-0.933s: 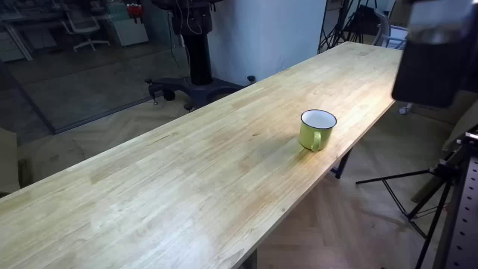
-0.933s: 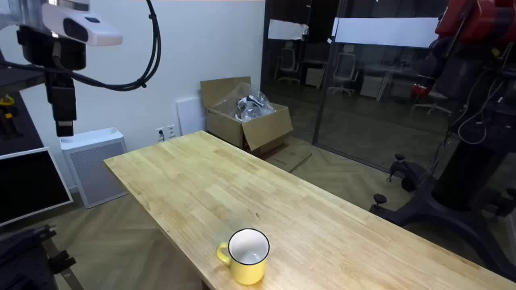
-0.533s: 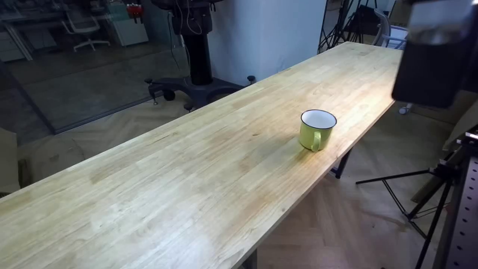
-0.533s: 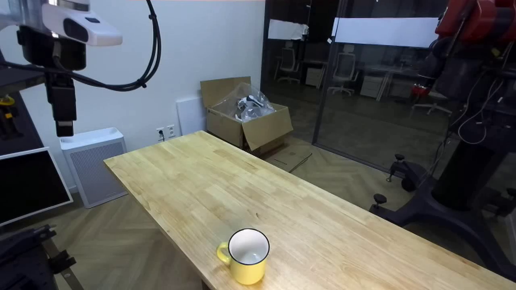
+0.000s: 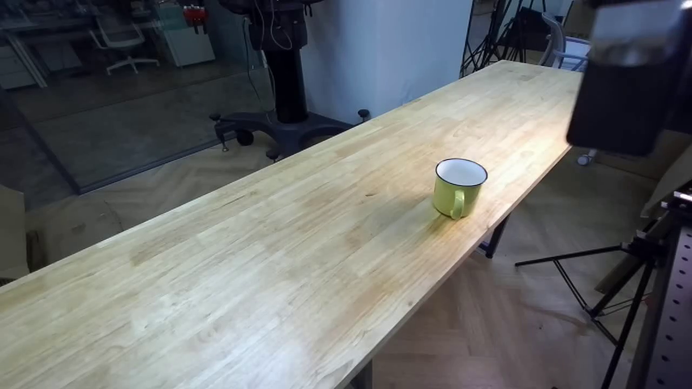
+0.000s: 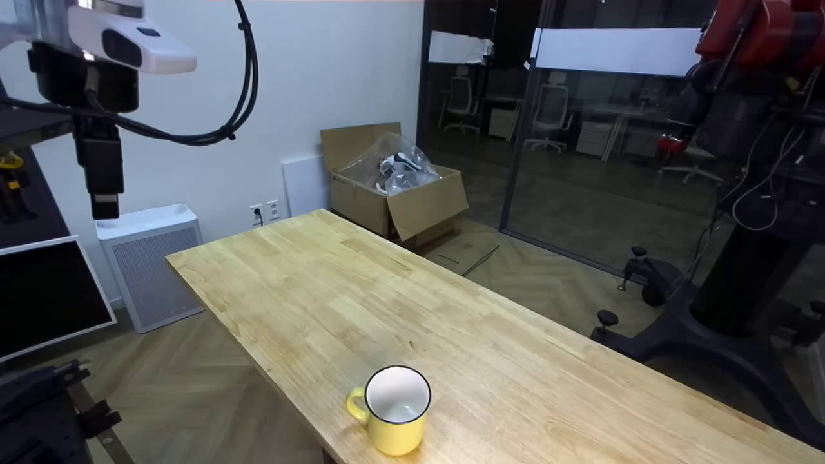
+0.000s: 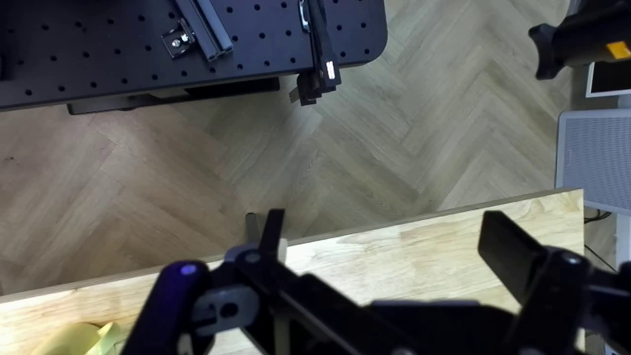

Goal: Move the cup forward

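Cup (image 6: 397, 415) stands unmoved near a long edge of the tabletop (image 6: 309, 290), while the fingers (image 7: 512, 254), spread wide and empty, are well apart from it and, though blurred, seem hardly shifted, so the forward move looks unstarted.

Glare whitens the tabletop (image 5: 265, 340); the glass wall (image 6: 580, 183) is dim.
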{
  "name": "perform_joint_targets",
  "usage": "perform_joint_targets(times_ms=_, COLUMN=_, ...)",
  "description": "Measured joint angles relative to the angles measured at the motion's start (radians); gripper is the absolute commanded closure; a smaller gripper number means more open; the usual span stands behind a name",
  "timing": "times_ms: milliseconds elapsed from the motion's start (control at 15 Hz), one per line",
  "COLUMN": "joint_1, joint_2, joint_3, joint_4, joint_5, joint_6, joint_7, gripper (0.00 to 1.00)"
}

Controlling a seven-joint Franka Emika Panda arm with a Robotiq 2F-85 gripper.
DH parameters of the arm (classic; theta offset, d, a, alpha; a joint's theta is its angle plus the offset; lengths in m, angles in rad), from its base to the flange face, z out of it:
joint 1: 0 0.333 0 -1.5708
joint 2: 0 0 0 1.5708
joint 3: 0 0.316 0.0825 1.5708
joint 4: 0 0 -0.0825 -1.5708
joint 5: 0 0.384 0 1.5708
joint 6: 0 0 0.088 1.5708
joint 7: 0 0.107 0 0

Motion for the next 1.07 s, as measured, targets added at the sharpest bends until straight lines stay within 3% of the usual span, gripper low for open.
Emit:
perform_joint_targets(times_ms=267, joint_1=-0.075, joint_2=-0.005, joint_3=0.032, joint_4=-0.019, joint_5=-0.137, joint_6=0.053, joint_7=0.032, gripper=0.00)
perform_joint_targets(times_ms=733, joint_1=-0.274, joint_2=-0.049, joint_3=0.048, joint_4=-0.053, joint_5=-0.476, joint_6=0.145, joint_7=0.112, gripper=0.00)
perform_joint_targets(times_ms=1067, joint_1=-0.306, joint_2=-0.074, joint_3=-0.051, joint_4=-0.051, joint_5=-0.504, joint_6=0.310, joint_7=0.012, gripper=0.00)
